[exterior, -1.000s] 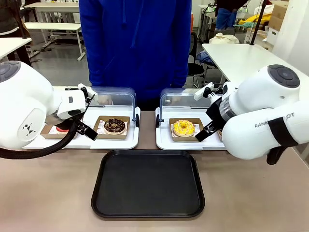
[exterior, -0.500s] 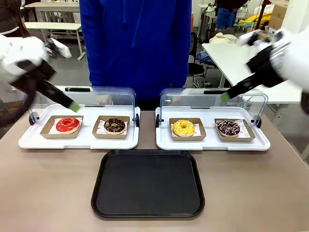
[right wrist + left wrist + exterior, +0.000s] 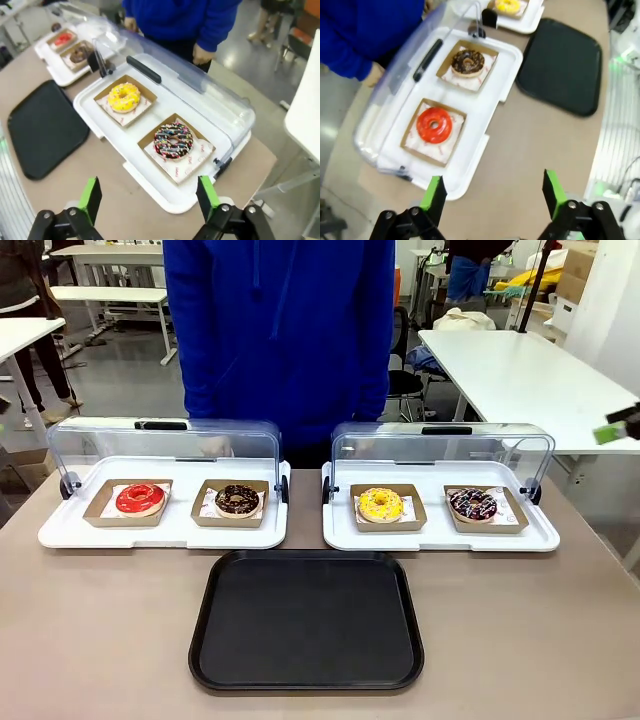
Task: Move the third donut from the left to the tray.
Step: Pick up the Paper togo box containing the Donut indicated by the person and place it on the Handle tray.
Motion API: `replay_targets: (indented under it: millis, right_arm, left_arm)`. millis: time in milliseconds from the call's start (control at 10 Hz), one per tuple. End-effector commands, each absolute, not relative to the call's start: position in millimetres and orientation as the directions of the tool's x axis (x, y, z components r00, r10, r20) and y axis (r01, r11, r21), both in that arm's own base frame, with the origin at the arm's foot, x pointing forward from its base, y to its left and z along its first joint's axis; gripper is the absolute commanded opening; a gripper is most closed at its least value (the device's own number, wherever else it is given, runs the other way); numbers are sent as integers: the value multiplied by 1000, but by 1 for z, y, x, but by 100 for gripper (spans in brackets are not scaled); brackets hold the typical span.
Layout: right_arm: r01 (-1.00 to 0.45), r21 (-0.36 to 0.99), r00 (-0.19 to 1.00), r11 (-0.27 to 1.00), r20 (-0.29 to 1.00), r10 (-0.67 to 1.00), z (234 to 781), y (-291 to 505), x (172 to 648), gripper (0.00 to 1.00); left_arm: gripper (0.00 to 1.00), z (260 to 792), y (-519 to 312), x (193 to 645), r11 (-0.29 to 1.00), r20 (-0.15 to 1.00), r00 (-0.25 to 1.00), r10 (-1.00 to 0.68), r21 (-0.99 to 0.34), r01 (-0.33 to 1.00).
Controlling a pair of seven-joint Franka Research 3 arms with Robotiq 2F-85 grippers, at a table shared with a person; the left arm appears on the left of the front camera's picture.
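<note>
I'm holding my left gripper [image 3: 492,196] and right gripper [image 3: 148,198] wide open, empty; the third donut [image 3: 380,504] is sitting beyond the tray's [image 3: 305,625] far edge.

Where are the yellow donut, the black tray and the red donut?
yellow donut [image 3: 368,506], front view, icing left of hole
black tray [image 3: 305,620], front view, bare middle
red donut [image 3: 127,499], front view, icing left of hole

We see the tray [image 3: 305,625], black, flat and round-cornered with a raised rim, lying at the near centre. The third donut [image 3: 380,504], a yellow-iced ring with small sprinkles, sits flat in its shallow brown cardboard holder [image 3: 414,519], just beyond the tray's far right corner.
</note>
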State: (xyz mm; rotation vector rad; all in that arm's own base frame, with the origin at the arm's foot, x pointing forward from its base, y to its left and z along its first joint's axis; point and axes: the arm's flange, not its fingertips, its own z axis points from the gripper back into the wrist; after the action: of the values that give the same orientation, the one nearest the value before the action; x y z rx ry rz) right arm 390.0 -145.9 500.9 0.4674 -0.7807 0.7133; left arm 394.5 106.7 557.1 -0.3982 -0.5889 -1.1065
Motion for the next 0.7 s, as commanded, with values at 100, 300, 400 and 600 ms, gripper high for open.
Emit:
replay_targets:
  millis: [100, 300, 400, 600]
  right_arm:
    - [-787, 148, 417, 599, 843, 340, 467, -191, 392, 100]
    - [-792, 140, 386, 594, 869, 309, 456, -214, 387, 100]
    - [-796, 148, 380, 587, 877, 293, 454, -217, 385, 100]
    - [-806, 151, 363, 573, 890, 276, 453, -218, 383, 100]
  left_arm:
    - [100, 544, 157, 407, 290, 737, 210, -643, -19, 957]
    - [100, 527, 173, 406, 244, 802, 168, -574, -28, 969]
    - [100, 518, 172, 406, 212, 829, 129, -544, -13, 977]
    - [100, 518, 155, 388, 206, 857, 110, -504, -5, 979]
